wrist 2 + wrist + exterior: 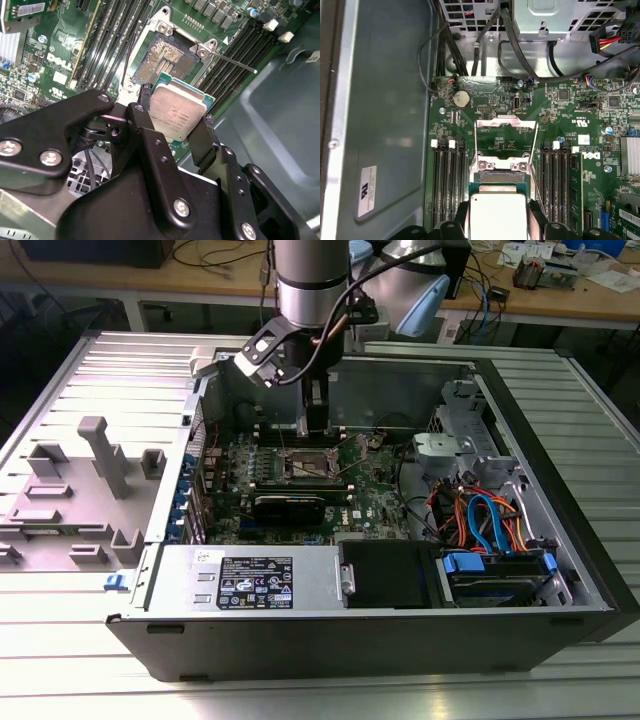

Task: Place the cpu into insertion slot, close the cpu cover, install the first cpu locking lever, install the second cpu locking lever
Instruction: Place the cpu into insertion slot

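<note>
I've got the gripper (pixel 175 118) clamped on the cpu (pixel 178 110), one black finger (pixel 146 137) on each of two opposite edges, so the silvery top faces up and the contact side faces the board. In the exterior view the arm (pixel 310 280) reaches straight down into the open computer case (pixel 560 570), right over the middle of the green motherboard (pixel 65 60). The chip hangs level, just beside and partly over the insertion slot (pixel 164 59). I can see the slot's bare contact field past the chip's far edge, so I'd say it isn't seated. In the first wrist view the cpu cover (pixel 506 120) stands swung up on its hinge beyond the socket, window open, which leaves the way down clear. A thin locking lever (pixel 234 63) juts out loose alongside the memory slots (pixel 448 185), unlatched, which is why the cover can stand up like that. Whether the chip's corners line up with the socket rim, I can't tell.
</note>
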Robot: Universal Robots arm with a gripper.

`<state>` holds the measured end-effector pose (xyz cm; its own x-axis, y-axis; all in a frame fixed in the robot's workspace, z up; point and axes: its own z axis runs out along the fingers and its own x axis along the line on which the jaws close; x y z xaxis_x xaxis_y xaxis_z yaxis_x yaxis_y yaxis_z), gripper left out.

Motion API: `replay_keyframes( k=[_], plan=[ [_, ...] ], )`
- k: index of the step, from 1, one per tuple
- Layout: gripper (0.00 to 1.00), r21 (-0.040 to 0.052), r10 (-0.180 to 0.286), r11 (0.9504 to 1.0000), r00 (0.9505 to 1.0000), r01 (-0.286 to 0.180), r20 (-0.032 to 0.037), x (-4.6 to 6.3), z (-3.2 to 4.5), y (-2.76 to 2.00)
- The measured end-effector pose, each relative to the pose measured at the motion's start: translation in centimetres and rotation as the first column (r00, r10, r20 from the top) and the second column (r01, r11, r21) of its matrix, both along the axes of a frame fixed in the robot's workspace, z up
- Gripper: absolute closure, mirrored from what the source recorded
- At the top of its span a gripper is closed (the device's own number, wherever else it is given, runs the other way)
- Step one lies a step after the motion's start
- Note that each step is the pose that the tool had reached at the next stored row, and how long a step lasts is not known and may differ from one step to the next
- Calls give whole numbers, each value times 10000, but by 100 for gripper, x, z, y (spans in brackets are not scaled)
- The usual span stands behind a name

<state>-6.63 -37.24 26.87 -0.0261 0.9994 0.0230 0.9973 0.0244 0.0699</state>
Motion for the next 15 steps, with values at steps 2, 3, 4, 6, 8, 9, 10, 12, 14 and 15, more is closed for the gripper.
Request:
replay_keyframes(
  k=[2, 3, 4, 6, 8, 9, 10, 12, 14, 15],
  plan=[
    [45, 1, 2, 10000, 10000, -2, 0, 0, -68, -5],
    [45, 2, 2, 10000, 10000, -2, 1, 0, -113, -20],
    [45, 38, 0, 10000, 10000, 0, 0, -2, -143, -49],
    [45, 88, 0, 10000, 10000, 0, 0, -4, -161, -77],
    [45, 242, 0, 9997, 10000, 0, -1, -8, -171, -114],
    [45, 343, 0, 9994, 10000, 0, -1, -9, -175, -131],
    [45, 381, -1, 9993, 10000, 1, 0, -9, -188, -137],
    [45, 351, -5, 9994, 10000, 7, -47, -9, -212, -138],
    [45, 301, -7, 9995, 10000, 10, -87, -9, -231, -138],
    [45, 294, -10, 9996, 9999, 13, -101, -9, -246, -138]
  ],
)
